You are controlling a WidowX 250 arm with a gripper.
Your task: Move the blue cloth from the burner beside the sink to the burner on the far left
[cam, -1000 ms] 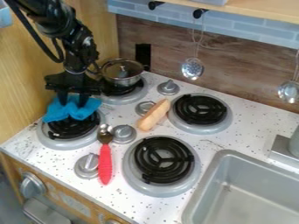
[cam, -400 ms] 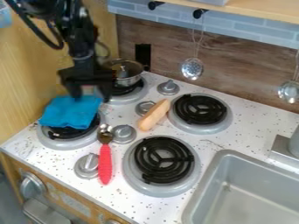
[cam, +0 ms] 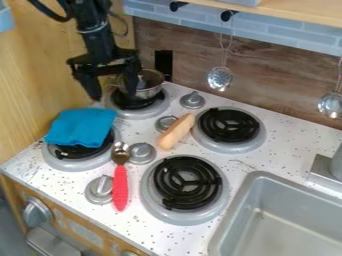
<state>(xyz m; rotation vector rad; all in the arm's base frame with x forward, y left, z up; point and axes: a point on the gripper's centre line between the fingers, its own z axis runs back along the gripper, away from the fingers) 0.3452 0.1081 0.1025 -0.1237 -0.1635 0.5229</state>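
Occupying the near right corner, the grey sink (cam: pixel 294 186) is a rectangular basin with rounded corners; a brownish streak marks its floor. To its left lies the near burner (cam: pixel 188 182), a black coil in a grey ring. Farther left, a spoon (cam: pixel 120 185) with a red handle lies between two silver knobs, its bowl pointing away from the viewer. Beyond it, a blue cloth (cam: pixel 81 127) (slightly rumpled, with uneven edges) is spread over the left burner (cam: pixel 60 159), hiding much of the coil. A light-brown, rounded block (cam: pixel 176 131) lies aslant on the speckled counter, beside the right burner (cam: pixel 229 126).

Farther back, a metal pot (cam: pixel 152 92) stands on the rear burner (cam: pixel 141 112), its lid in place; what it contains cannot be told. The black gripper (cam: pixel 113 94) hangs beyond the cloth and apart from it, fingers open with a wide gap between the tips. In this view, one finger stands in front of the pot and partly hides it. At the wood-grained back wall (cam: pixel 280 80), a perforated metal ladle (cam: pixel 220 78) hangs from a black hook.
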